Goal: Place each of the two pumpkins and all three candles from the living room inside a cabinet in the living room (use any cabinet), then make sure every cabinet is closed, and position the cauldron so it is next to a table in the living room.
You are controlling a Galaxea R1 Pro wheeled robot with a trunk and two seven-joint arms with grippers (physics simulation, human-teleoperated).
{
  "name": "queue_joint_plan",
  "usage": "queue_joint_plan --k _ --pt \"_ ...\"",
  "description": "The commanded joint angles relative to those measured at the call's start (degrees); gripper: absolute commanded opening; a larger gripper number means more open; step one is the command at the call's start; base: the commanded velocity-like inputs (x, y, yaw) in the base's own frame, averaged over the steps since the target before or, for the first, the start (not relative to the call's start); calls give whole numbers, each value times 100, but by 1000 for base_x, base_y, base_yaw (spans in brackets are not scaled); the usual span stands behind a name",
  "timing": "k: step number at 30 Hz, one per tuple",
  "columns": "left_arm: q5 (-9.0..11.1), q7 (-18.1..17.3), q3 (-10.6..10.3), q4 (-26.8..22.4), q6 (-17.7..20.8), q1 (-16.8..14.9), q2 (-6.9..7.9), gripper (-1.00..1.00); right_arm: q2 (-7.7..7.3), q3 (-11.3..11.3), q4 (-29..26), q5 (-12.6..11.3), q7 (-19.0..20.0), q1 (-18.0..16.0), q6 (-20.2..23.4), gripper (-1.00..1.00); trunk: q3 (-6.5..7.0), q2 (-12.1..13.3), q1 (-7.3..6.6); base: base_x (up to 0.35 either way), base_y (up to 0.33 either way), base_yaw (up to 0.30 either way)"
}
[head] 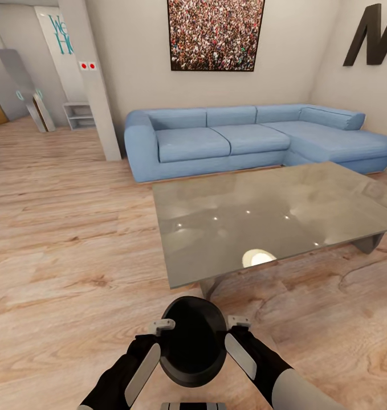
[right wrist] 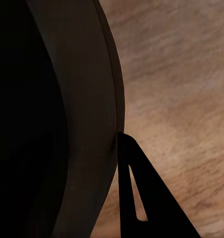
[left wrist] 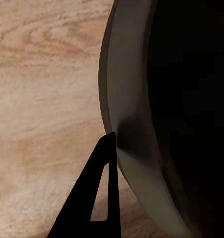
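Note:
The cauldron [head: 193,341], a black round pot with a dark hollow, hangs low over the wood floor just in front of the glass-topped coffee table [head: 261,210]. My left gripper [head: 165,327] clamps its left rim and my right gripper [head: 234,323] clamps its right rim. In the left wrist view one dark finger [left wrist: 99,198] lies against the outside of the cauldron [left wrist: 181,99]. The right wrist view shows the same: a finger [right wrist: 134,198] against the cauldron [right wrist: 52,99] wall. The pumpkins, candles and cabinet are out of view.
A blue corner sofa [head: 244,136] stands behind the table against the wall. A white pillar [head: 93,80] and a small white shelf [head: 79,115] are at the back left. Open wood floor [head: 62,239] stretches to the left of the table.

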Motion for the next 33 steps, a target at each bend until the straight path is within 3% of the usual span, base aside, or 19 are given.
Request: queue_joint_plan --k 1,14,27,33 --pt "212 -48 -28 -356 -66 -5 3 -100 -20 -45 -5 35 -43 -8 41 -100 -5 -3 -2 7 0 0" --pt "206 -48 -28 -356 -66 -5 3 -100 -20 -45 -5 35 -43 -8 41 -100 -5 -3 -2 17 0 0" --pt "207 -48 -28 -356 -66 -5 3 -100 -20 -45 -5 35 -43 -8 41 -100 -293 -20 32 0 0 0" --pt "214 -48 -28 -356 -66 -5 3 -100 -20 -45 -5 35 -42 -8 48 -100 -293 -20 32 0 0 0"
